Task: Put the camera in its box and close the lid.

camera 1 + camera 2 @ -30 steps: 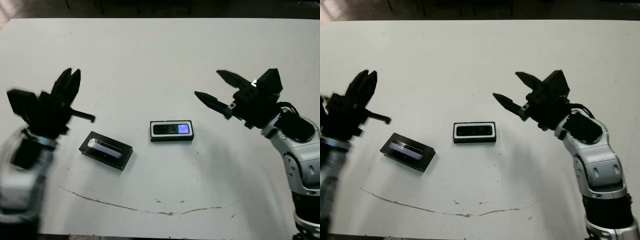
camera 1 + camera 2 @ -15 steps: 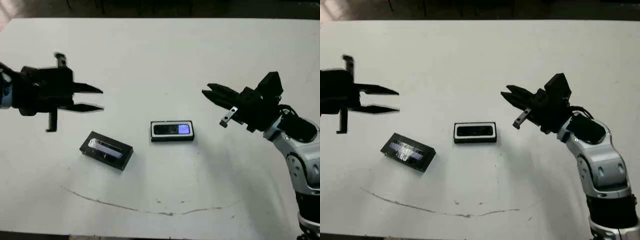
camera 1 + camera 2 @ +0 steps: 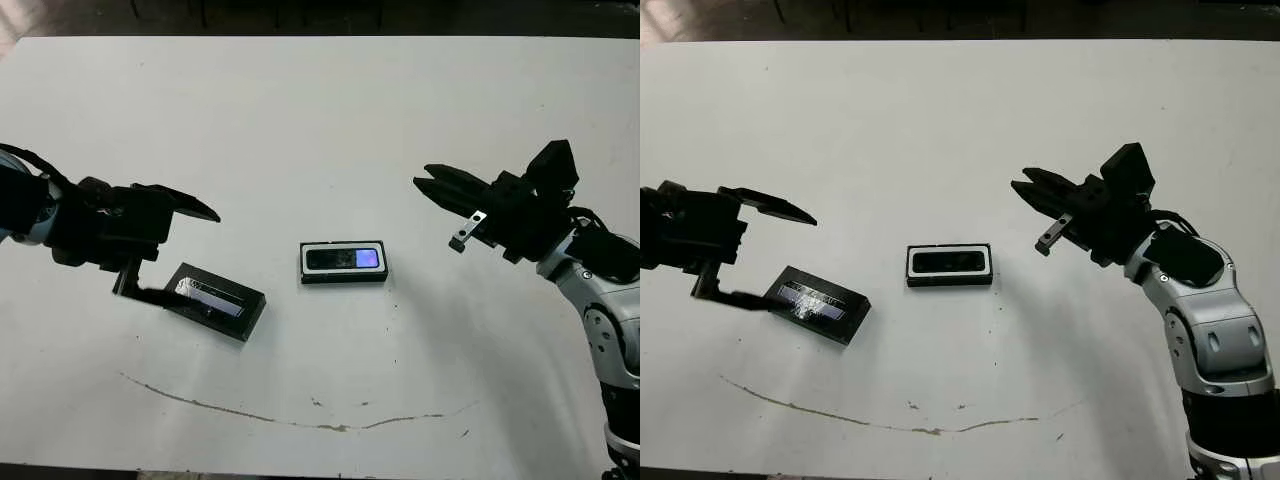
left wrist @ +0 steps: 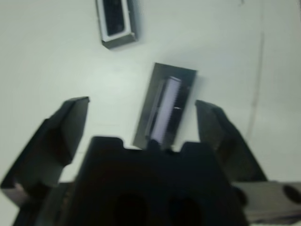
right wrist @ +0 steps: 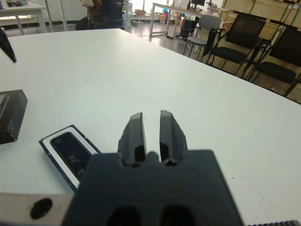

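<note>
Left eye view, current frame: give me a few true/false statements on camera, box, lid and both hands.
1. The slim black bar camera lies inside the white-lined black tray box. True.
2. The flat black slab lid with the shiny grey panel covers the box. False: it lies on the white table, apart from the box, on the robot's left.
3. The left hand is open, one finger either side of the lid's end. True.
4. The right hand grips the box. False: it is shut on nothing, above the table to the box's right.
5. The lid sits square to the box. False: it is angled.
</note>
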Action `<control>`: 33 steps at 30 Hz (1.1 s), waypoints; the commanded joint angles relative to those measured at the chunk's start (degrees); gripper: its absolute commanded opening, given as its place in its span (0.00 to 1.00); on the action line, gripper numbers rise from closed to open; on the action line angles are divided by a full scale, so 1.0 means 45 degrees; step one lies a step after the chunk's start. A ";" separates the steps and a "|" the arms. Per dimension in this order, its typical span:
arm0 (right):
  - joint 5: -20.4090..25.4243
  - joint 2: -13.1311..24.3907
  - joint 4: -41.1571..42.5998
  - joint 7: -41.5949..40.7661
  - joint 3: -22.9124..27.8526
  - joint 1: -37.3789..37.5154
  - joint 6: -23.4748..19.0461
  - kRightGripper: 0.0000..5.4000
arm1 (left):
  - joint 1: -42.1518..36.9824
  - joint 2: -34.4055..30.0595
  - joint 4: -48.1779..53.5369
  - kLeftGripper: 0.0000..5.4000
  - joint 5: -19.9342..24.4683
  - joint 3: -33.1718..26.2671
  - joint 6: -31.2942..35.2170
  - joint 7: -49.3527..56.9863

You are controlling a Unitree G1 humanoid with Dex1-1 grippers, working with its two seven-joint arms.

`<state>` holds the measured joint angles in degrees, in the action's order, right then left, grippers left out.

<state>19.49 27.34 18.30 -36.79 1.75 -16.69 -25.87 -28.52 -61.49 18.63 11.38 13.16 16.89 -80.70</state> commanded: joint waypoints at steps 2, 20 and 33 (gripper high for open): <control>-0.0191 0.0301 0.0048 0.0082 -0.0162 0.0159 -0.0354 0.00 | -0.0643 -0.0073 -0.0243 1.00 -0.0659 0.0938 0.0183 -0.0923; -0.0372 0.0422 -0.0045 0.0019 -0.0236 0.0306 -0.0211 0.00 | -0.1145 0.1075 -0.2196 1.00 -0.2317 0.2471 -0.0476 -0.1765; -0.0377 0.0478 -0.0212 -0.0137 -0.0183 0.0418 -0.0161 0.00 | -0.1239 0.1862 -0.3335 1.00 -0.3288 0.2672 -0.1150 -0.1509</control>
<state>18.01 28.76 17.89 -37.05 1.06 -16.42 -26.60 -34.11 -53.45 4.59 -2.57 24.76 12.35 -87.64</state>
